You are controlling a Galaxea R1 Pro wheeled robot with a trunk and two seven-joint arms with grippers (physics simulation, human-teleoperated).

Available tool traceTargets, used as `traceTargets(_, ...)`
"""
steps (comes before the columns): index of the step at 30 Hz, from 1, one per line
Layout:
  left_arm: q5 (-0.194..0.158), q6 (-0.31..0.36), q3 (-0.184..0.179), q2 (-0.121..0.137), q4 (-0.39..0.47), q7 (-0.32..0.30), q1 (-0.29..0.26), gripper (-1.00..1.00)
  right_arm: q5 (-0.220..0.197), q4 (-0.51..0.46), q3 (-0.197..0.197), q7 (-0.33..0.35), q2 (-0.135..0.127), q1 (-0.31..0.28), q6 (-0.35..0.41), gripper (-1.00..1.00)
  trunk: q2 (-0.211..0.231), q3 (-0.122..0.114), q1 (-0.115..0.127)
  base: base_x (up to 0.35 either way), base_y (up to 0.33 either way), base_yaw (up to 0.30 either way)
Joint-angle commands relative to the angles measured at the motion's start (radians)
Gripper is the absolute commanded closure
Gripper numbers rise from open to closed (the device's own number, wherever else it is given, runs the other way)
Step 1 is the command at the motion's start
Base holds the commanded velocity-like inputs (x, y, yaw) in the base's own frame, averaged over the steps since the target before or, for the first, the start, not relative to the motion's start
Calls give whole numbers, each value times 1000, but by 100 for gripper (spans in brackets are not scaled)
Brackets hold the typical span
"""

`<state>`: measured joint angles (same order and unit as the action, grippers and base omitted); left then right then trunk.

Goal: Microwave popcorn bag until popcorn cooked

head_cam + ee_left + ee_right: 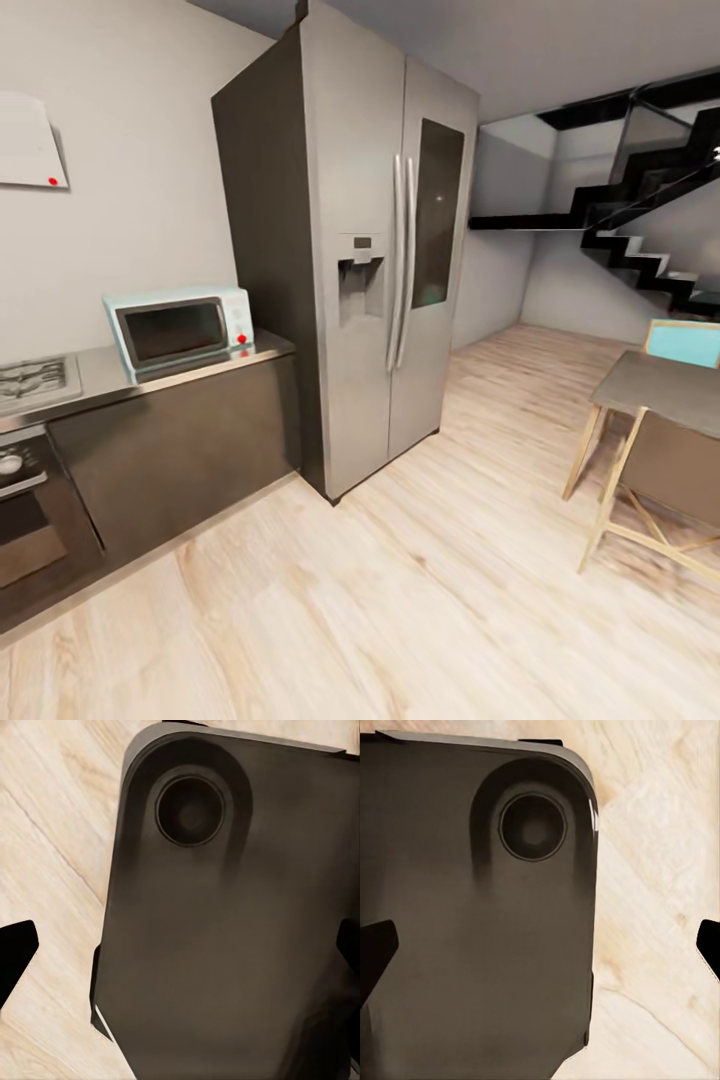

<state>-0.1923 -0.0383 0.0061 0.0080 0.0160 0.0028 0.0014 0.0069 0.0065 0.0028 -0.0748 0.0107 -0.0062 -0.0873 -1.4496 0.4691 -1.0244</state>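
Note:
The pale mint-blue microwave (180, 330) stands with its dark glass door closed on the grey countertop (110, 385), at the left of the head view and next to the tall fridge. The popcorn bag and the popcorn are out of view. In the left wrist view my left gripper (184, 952) hangs over my own dark base (225, 945) and the wood floor, its black fingertips (16, 952) wide apart and nothing between them. My right gripper (544, 949) is likewise open above the base, with its fingertips (376, 952) at the frame's edges.
A grey gas hob (35, 380) and a dark oven (25, 500) sit left of the microwave, under a white hood (30, 145). The steel fridge (370, 250) fills the middle. A table (660, 385) with wooden chairs (670, 470) stands at the right, black stairs (640, 240) behind. Light wood floor (400, 600) lies between.

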Motion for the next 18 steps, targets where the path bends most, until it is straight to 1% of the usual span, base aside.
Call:
traceTargets(1, -6, -2, 0, 0, 1, 0, 0, -100, 1, 1, 0, -3, 0, 0, -3, -100, 0, 1, -1, 335, 0, 0)
traceTargets(18, -6, -2, 0, 0, 1, 0, 0, -100, 1, 1, 0, -3, 0, 0, -5, -100, 0, 1, -1, 335, 0, 0)
